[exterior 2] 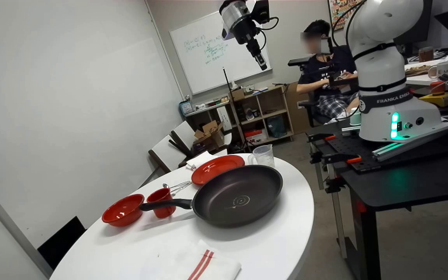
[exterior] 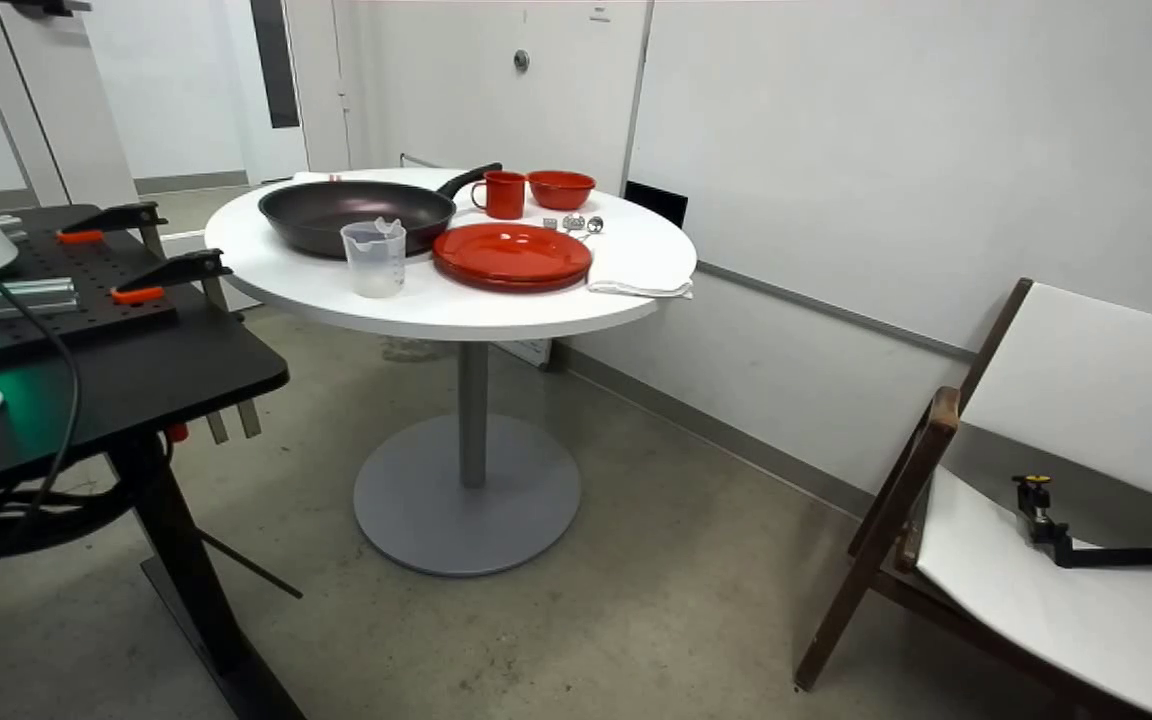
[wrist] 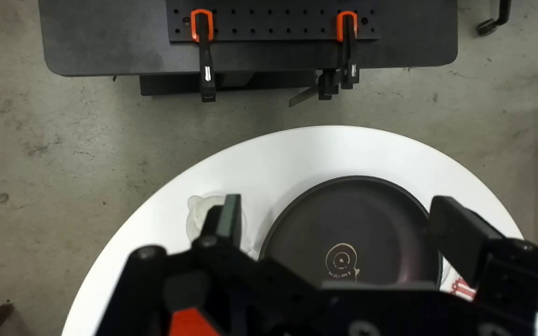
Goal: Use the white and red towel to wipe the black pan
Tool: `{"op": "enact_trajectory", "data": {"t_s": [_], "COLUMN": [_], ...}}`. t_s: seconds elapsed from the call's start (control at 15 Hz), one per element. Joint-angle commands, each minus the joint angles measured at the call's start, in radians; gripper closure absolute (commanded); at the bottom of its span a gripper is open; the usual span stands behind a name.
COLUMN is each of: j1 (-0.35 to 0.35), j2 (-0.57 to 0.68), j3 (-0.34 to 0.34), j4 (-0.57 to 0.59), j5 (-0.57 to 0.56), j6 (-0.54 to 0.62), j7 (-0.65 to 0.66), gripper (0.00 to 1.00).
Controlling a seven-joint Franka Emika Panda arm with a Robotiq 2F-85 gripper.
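The black pan (exterior: 351, 212) (exterior 2: 243, 194) (wrist: 371, 224) rests on the round white table (exterior 2: 123, 254), empty inside. Beside it lies the white and red towel (exterior 2: 220, 268), white with two red stripes, cut off by the frame's lower edge in this exterior view. In the wrist view only a corner of the towel (wrist: 463, 289) shows, past the pan's rim and partly behind a finger. High above the table hangs my gripper (exterior 2: 262, 65) (wrist: 337, 205), pointing down. Its fingers stand wide apart with nothing between them, and the pan shows far below through the gap.
Stacked red plates (exterior: 513, 255), a clear measuring cup (exterior: 374, 260), a red mug (exterior: 505, 195), a red bowl (exterior: 562, 189) and a whisk (exterior 2: 179, 187) crowd around the pan. Another white cloth (exterior: 641, 280) lies at the table edge. Clamps (wrist: 207, 70) jut from the robot's black table (wrist: 110, 42).
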Motion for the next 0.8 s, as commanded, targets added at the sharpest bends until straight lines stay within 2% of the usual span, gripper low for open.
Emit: {"op": "enact_trajectory", "data": {"t_s": [0.0, 0.4, 0.73], "j1": [-0.020, 0.009, 0.084], "j2": [0.006, 0.133, 0.321], "j3": [0.019, 0.060, 0.176], "j4": [0.000, 0.016, 0.092], "j5": [0.011, 0.053, 0.106], "j6": [0.009, 0.137, 0.268], "j7": [0.000, 0.039, 0.088], "gripper": [0.00, 0.00, 0.00]}}
